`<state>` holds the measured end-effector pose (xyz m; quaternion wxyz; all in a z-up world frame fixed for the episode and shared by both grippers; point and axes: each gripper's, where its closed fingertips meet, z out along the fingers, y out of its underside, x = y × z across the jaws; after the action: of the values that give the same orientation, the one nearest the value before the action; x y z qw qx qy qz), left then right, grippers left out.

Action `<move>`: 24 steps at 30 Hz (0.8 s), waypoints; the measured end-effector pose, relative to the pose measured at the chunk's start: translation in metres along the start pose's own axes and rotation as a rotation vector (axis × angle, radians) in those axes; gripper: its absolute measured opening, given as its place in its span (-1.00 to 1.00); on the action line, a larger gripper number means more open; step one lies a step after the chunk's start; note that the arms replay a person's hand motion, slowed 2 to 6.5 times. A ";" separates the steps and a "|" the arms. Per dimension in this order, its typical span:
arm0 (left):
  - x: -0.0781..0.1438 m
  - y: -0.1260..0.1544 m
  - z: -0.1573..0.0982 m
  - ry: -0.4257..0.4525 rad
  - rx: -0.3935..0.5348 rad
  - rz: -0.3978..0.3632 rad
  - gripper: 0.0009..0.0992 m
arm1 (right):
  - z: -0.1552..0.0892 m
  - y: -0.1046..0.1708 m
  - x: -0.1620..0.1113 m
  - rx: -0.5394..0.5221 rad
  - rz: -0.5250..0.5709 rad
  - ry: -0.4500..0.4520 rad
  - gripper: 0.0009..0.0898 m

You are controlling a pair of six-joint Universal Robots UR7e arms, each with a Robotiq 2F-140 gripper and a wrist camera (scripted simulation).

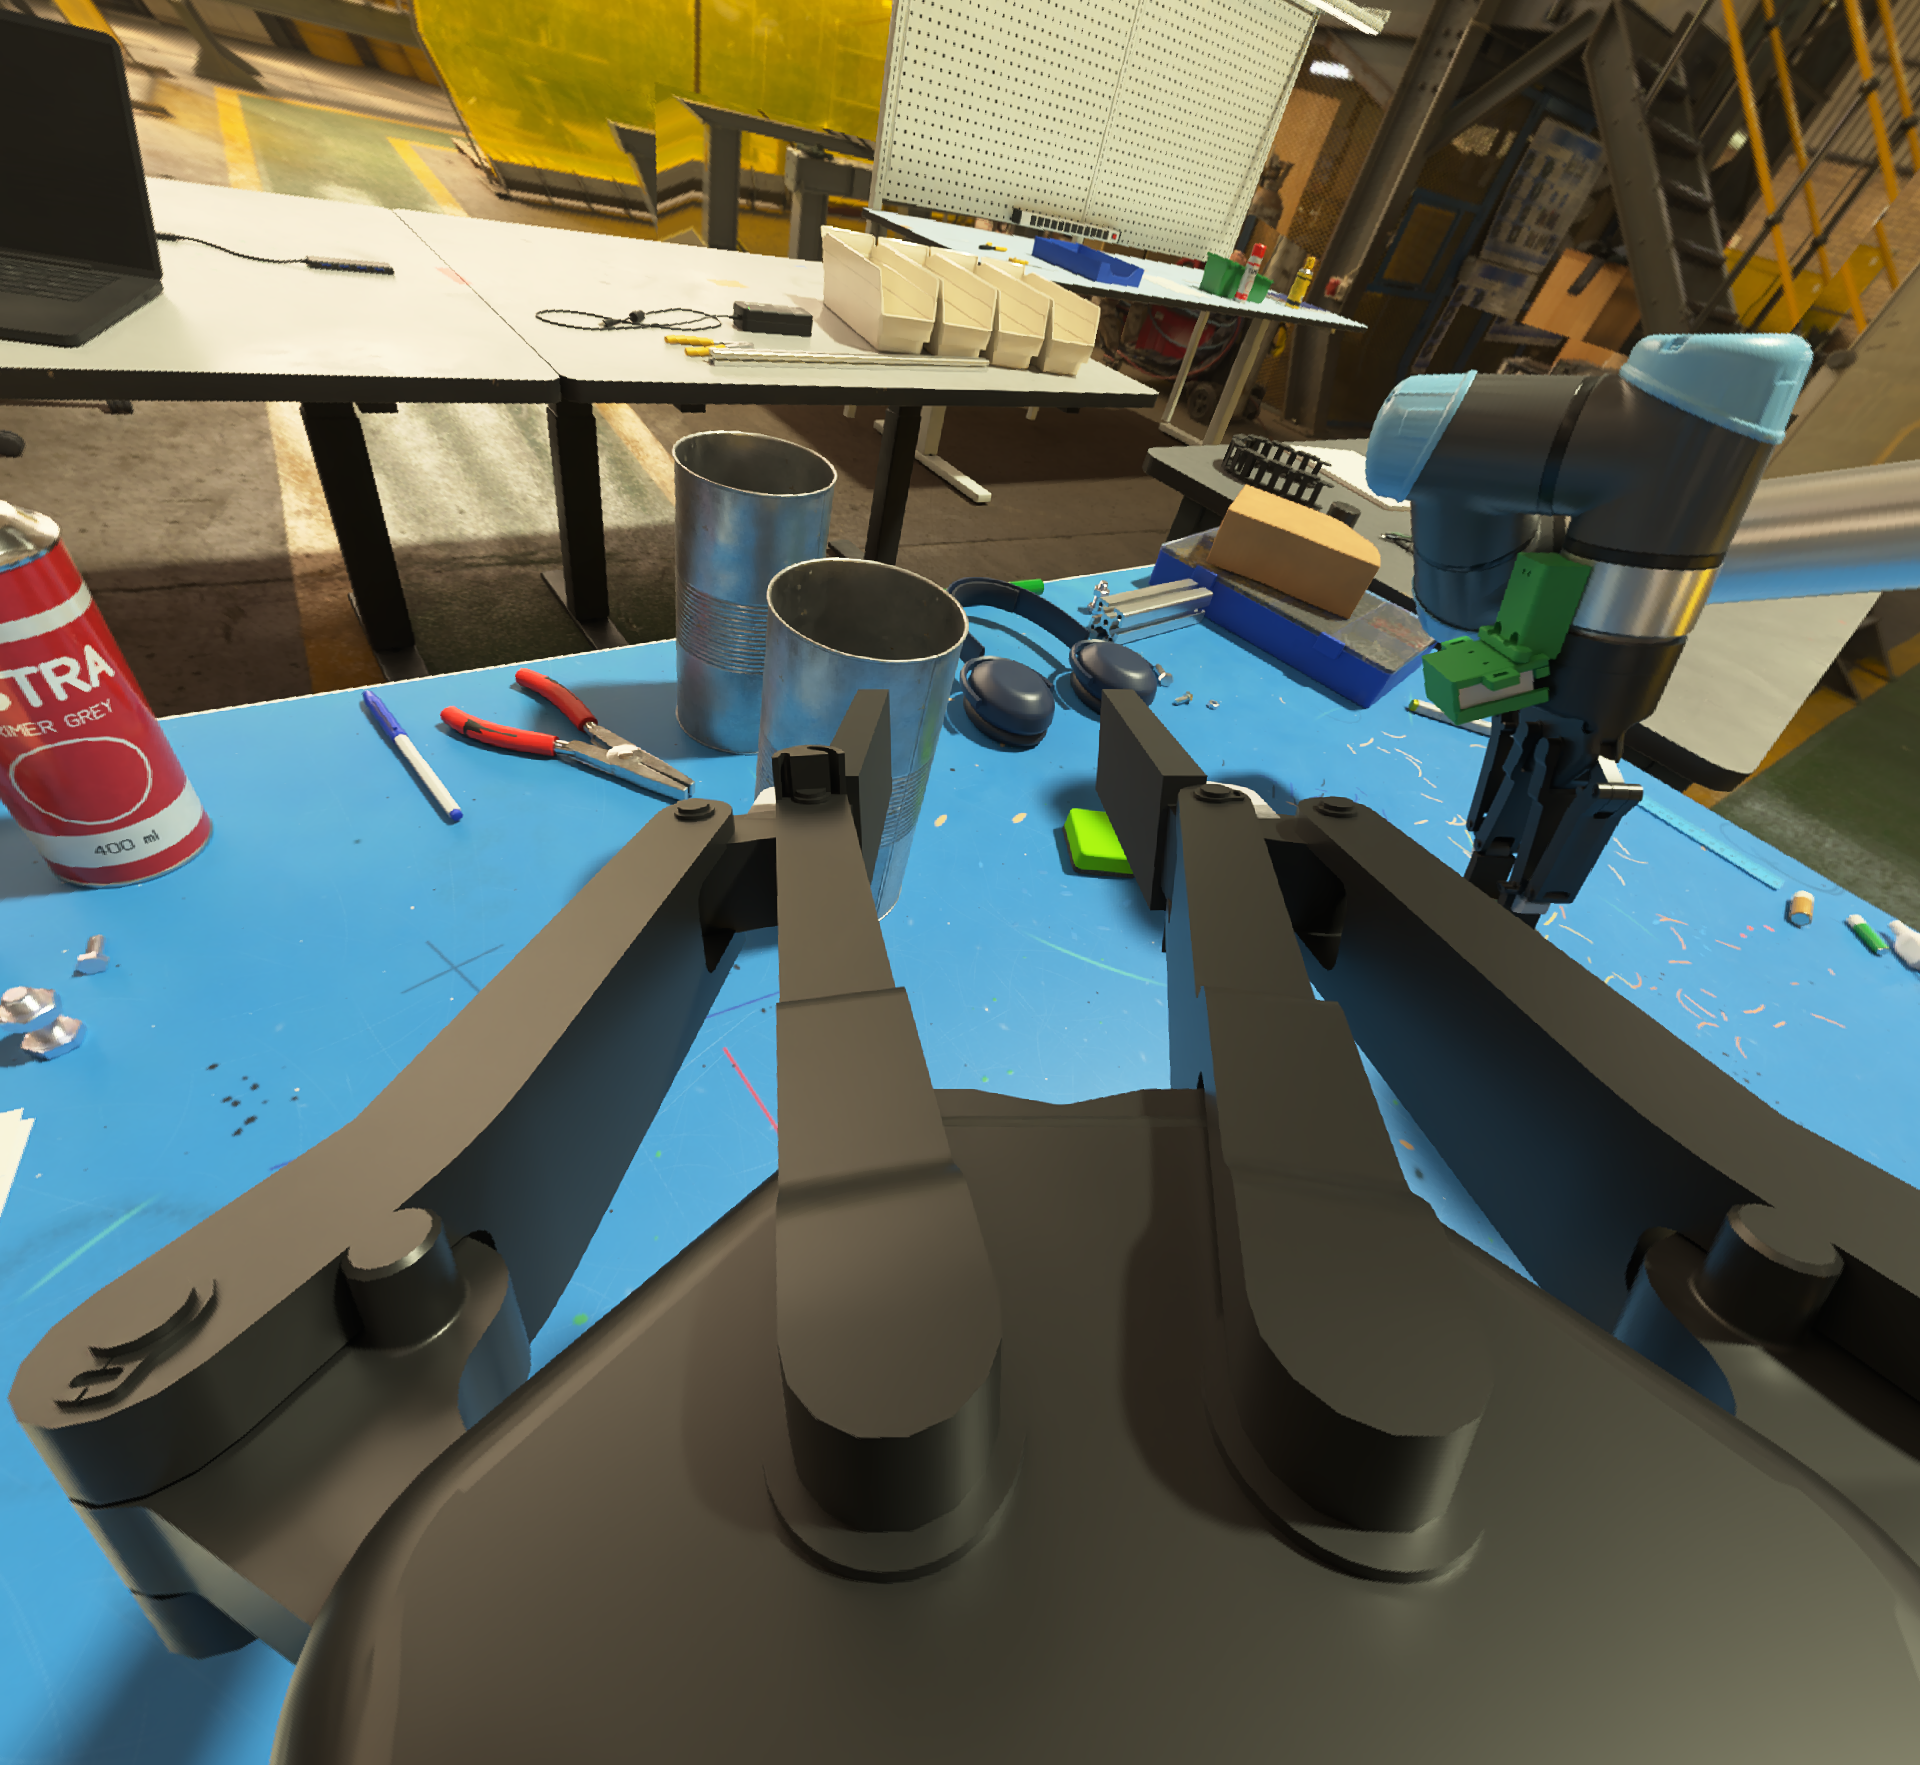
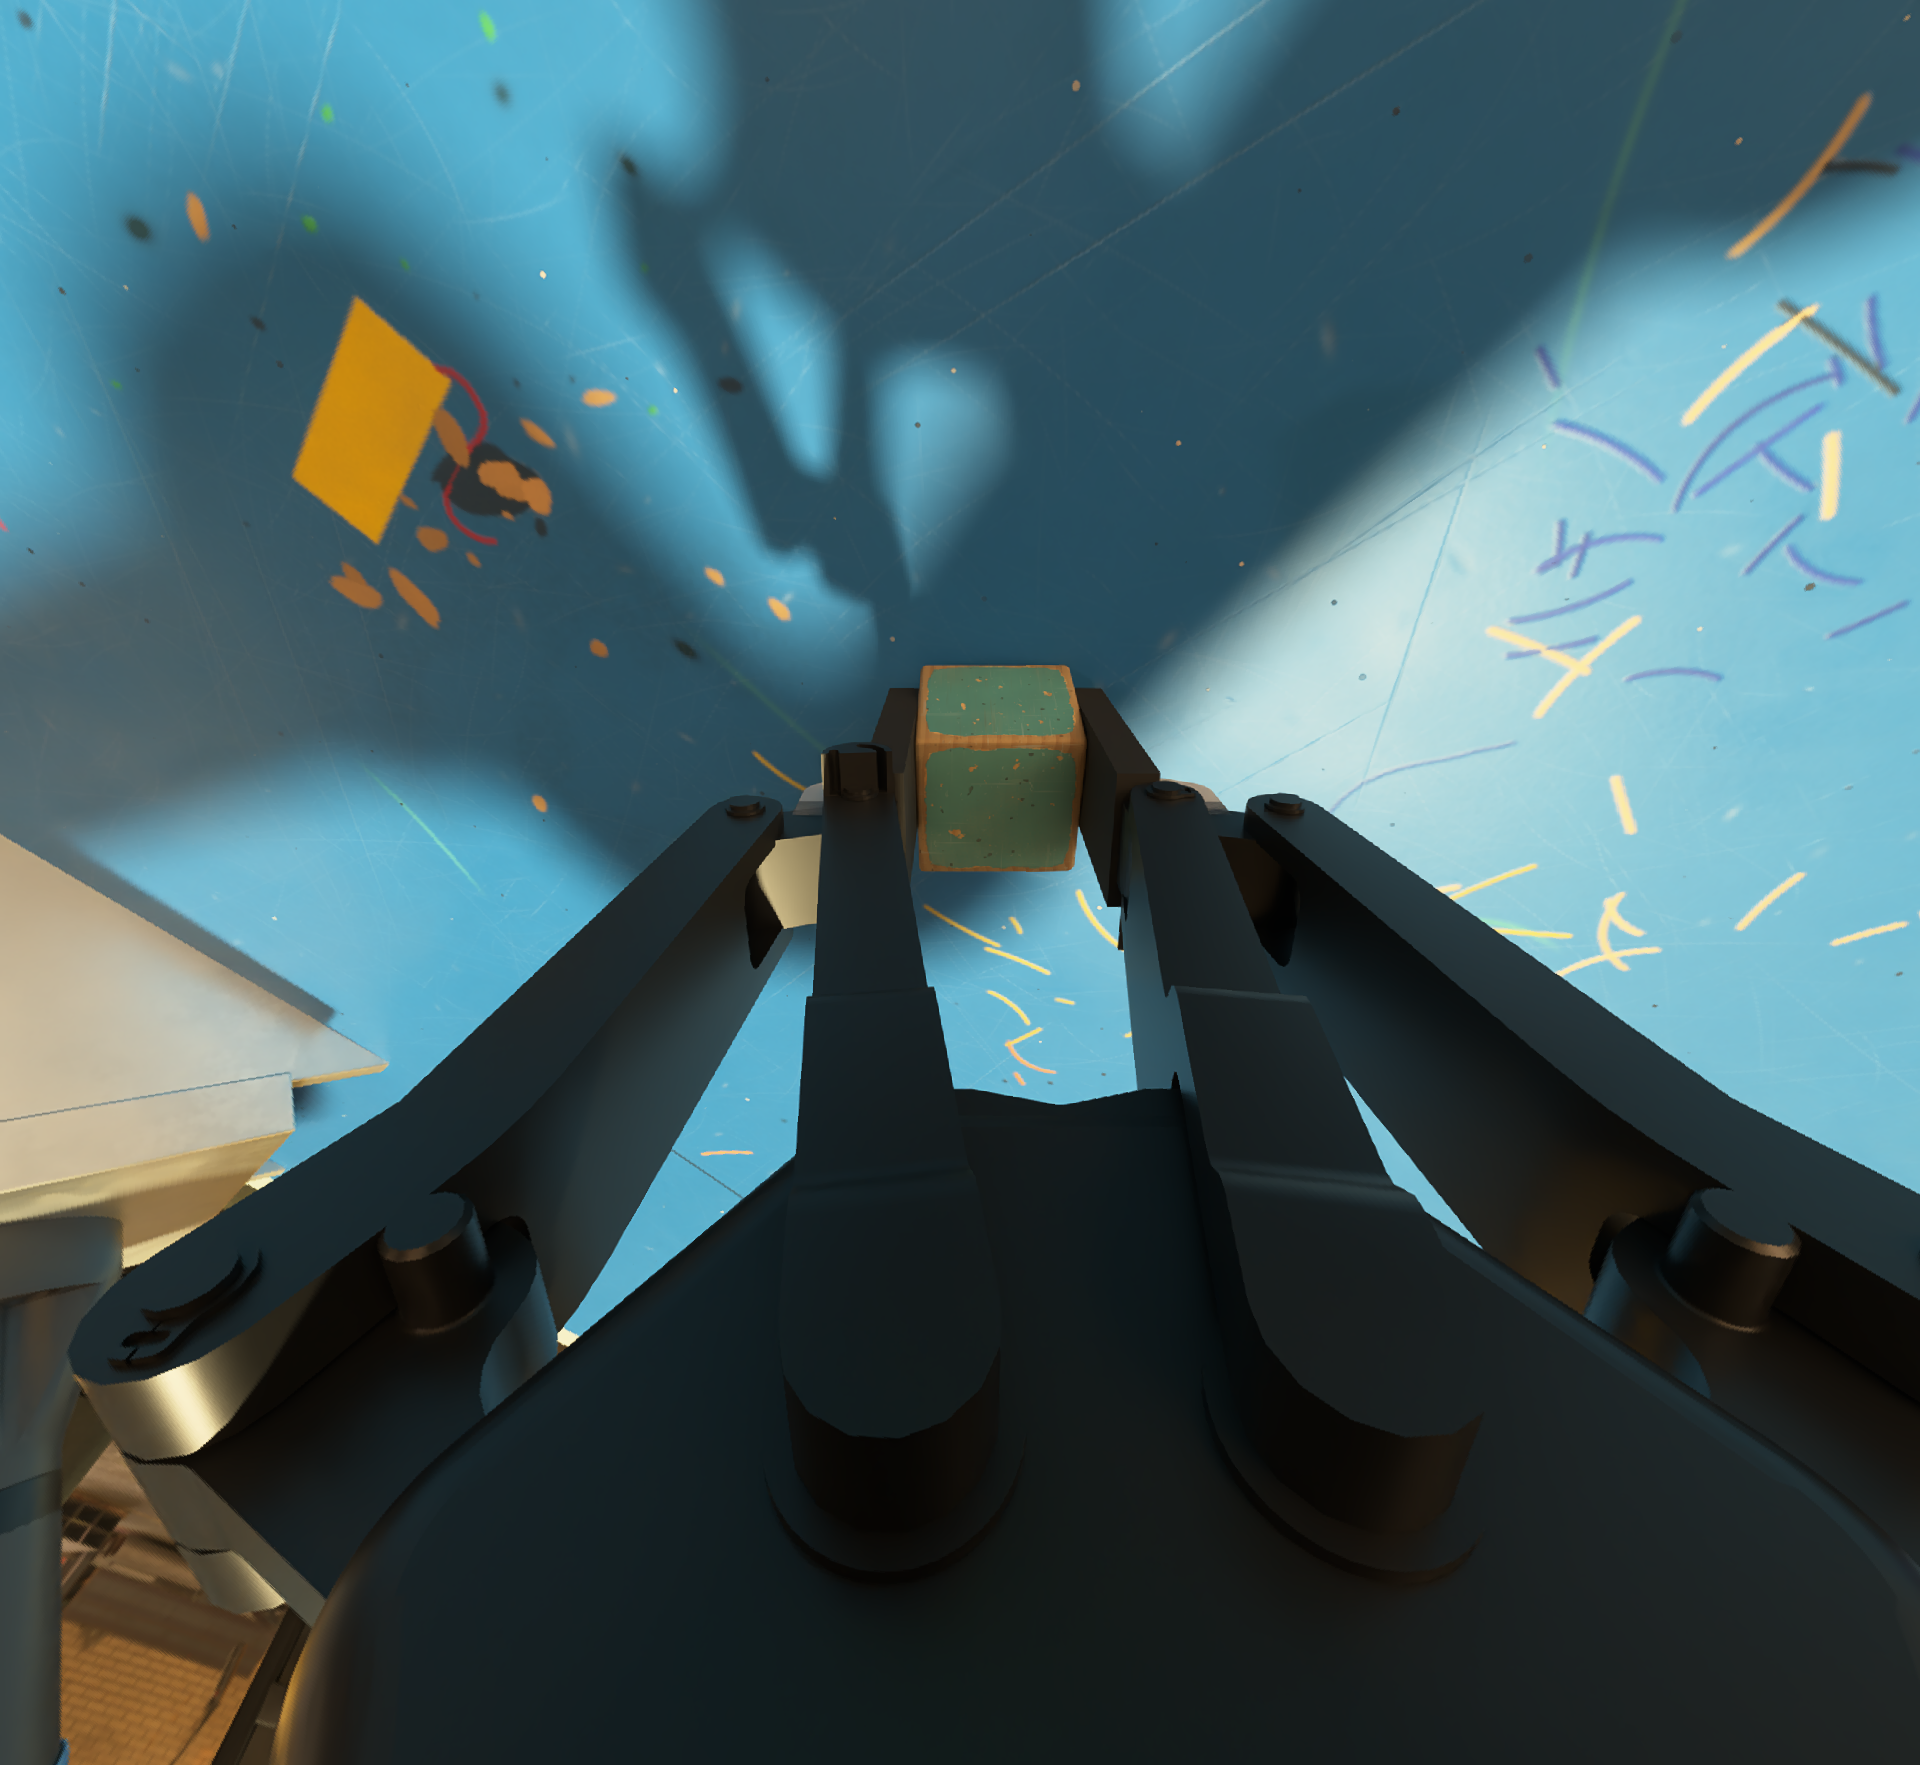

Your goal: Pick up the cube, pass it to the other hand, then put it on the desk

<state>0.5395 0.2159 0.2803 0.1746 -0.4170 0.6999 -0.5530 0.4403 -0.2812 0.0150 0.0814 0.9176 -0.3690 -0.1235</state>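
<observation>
The cube (image 2: 997, 765) is green with wooden orange edges. My right gripper (image 2: 997, 780) is shut on it, one finger on each side, and holds it above the blue desk (image 2: 1351, 676), pointing down. In the left wrist view the right gripper (image 1: 1527, 868) hangs upright over the desk at the right; the cube does not show there. My left gripper (image 1: 1003, 780) is open and empty, low over the blue desk (image 1: 312, 1040), pointing toward two metal cans.
Two metal cans (image 1: 842, 676) stand ahead of the left gripper. Red pliers (image 1: 566, 733), a pen (image 1: 410, 754), a red spray can (image 1: 78, 718), headphones (image 1: 1023, 676), a green block (image 1: 1096, 840), bolts (image 1: 42, 1019) and a blue tray (image 1: 1299, 635) lie around. A yellow patch (image 2: 369, 416) marks the desk.
</observation>
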 end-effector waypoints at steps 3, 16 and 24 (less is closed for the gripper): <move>-0.002 0.000 -0.002 0.003 0.007 -0.011 0.07 | 0.000 0.000 0.000 -0.004 0.002 0.000 -0.16; -0.009 -0.001 -0.008 -0.018 0.020 -0.024 0.06 | 0.001 -0.003 0.004 0.003 -0.001 0.032 -0.08; -0.019 -0.001 -0.011 -0.082 0.020 -0.023 0.09 | -0.001 -0.006 0.006 0.025 0.008 0.046 0.38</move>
<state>0.5439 0.2377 0.2805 0.2008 -0.4455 0.6819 -0.5443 0.4487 -0.2808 0.0136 0.0789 0.9197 -0.3722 -0.0973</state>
